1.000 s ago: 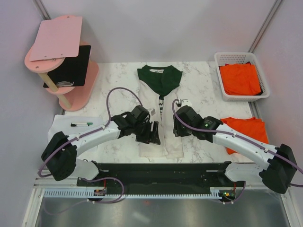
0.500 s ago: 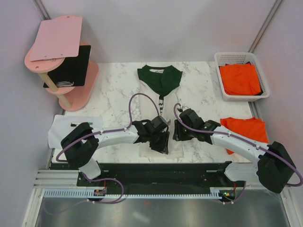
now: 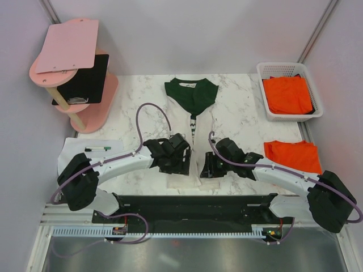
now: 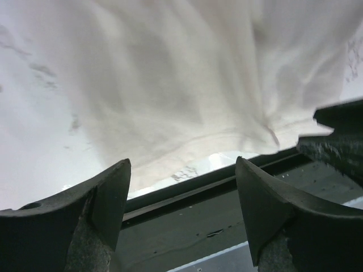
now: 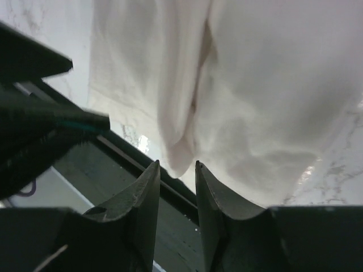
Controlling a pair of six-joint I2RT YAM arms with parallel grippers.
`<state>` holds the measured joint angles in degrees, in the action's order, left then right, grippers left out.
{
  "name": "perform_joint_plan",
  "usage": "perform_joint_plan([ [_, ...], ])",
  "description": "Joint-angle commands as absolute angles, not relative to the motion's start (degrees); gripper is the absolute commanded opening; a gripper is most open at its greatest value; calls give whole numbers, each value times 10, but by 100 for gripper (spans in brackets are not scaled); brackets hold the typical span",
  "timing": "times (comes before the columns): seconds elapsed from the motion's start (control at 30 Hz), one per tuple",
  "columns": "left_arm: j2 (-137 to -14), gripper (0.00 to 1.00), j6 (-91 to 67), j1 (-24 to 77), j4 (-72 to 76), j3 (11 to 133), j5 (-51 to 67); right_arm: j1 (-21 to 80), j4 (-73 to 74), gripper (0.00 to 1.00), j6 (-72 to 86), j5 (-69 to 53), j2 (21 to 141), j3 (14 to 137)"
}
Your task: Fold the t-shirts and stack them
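At the far left stands a pink stand (image 3: pixel 93 107) of rounded shelves, smooth and matte, and a flat paper sheet (image 3: pixel 79 148) lies near the table's front edge. The left gripper (image 3: pixel 180 164) hovers over the near hem of the cream t-shirt (image 3: pixel 193 96) with its jaws spread wide. Its dark, blunt fingers (image 4: pixel 108 192) hold nothing, and the soft wrinkled cloth lies beyond their tips. The shirt lies lengthwise down the middle of the marble table (image 3: pixel 136 102), its dark green collar end at the far side (the cream body looks thin and creased, gathered in loose ridges). The right gripper (image 3: pixel 207 169), just beside it at the same hem, has its jaws drawn narrow, with nothing between its fingers and the cream cloth beyond their tips (image 5: pixel 142 198). Further right a loose orange t-shirt (image 3: pixel 292 156) lies flat on the table. Behind it a white slotted basket (image 3: pixel 262 71) holds a second orange t-shirt (image 3: pixel 288 93).
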<state>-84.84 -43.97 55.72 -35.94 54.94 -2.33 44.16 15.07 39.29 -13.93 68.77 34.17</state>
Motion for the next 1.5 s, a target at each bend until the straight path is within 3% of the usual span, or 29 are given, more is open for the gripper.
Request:
perform_joint_plan([
  [0.0, -809, 84, -451, 496, -412, 530, -62, 473, 84, 38, 430, -171, 698, 338],
  [0.3, -807, 85, -401, 414, -410, 515, -39, 515, 116, 38, 432, -127, 731, 356],
  [0.7, -805, 85, -378, 396, -408, 517, -32, 534, 112, 37, 421, -98, 762, 354],
  [0.73, -806, 85, -378, 395, -408, 516, -33, 537, 99, 36, 420, -102, 768, 352],
  [0.83, -806, 84, -376, 393, -408, 514, -33, 546, 74, 0, 422, -105, 787, 351],
  [1.47, -842, 84, -367, 384, -404, 512, -33, 606, 96, 0, 460, -137, 751, 359],
])
